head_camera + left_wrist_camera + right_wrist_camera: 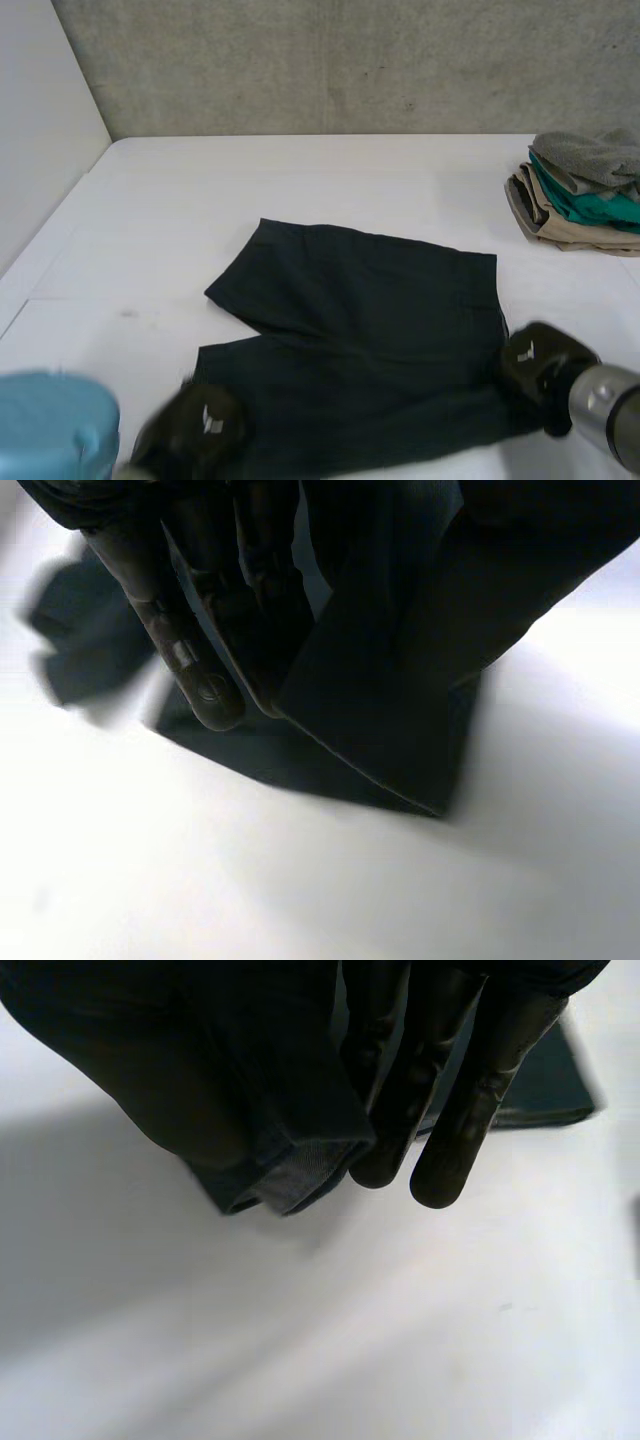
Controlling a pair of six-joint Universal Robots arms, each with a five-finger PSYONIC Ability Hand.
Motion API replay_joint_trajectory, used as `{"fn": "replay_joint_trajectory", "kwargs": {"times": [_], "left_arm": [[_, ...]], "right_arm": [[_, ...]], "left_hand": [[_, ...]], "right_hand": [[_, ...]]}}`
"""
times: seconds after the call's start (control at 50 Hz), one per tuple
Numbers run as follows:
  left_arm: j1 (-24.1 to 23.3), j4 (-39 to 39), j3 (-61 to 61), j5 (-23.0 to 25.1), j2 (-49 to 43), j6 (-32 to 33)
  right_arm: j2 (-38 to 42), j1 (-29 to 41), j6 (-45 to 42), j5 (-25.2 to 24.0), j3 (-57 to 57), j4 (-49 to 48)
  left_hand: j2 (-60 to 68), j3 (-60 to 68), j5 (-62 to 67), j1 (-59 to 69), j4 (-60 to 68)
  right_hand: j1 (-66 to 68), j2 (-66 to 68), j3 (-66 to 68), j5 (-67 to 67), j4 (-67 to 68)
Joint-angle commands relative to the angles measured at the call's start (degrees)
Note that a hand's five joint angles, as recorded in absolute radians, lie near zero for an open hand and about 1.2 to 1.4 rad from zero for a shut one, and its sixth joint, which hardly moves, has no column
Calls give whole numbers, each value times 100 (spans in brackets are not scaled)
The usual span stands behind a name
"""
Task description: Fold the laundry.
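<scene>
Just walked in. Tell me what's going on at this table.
The robot's two hands are working on a pair of dark cloth shorts partly lifted off the white table. The left hand pinches the near left corner and the right hand pinches the near right corner. A pile of folded clothes sits at the table's far right.

Black L hand (192, 428), R hand (538, 366), white logos (211, 420), lt-blue cap (50, 425)

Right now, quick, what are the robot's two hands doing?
Left hand: shut on the dark green fabric shorts, at the near leg hem.
Right hand: shut on the shorts' waist corner.
</scene>
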Motion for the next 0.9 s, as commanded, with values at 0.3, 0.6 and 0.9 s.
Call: {"fn": "replay_joint_trajectory", "kwargs": {"times": [0.3, 0.6, 0.9], "left_arm": [[759, 4021, 4542, 70, -3945, 1376], [795, 4865, 5362, 730, -5178, 1474], [803, 4778, 2832, 501, -2744, -327]], "right_arm": [[2407, 316, 462, 872, -2139, -3220], [3842, 352, 267, 1303, -3661, -4065], [1539, 150, 2597, 196, -2070, -1904]], "left_hand": [[1157, 1201, 1427, 1346, 1144], [-5843, -5799, -5573, -5654, -5856], [-5843, -5799, -5573, -5654, -5856]], "right_hand": [[2303, 1281, 1180, 1324, 1171], [-4697, -5719, -5820, -5676, -5829], [-4697, -5719, -5820, -5676, -5829]]}}
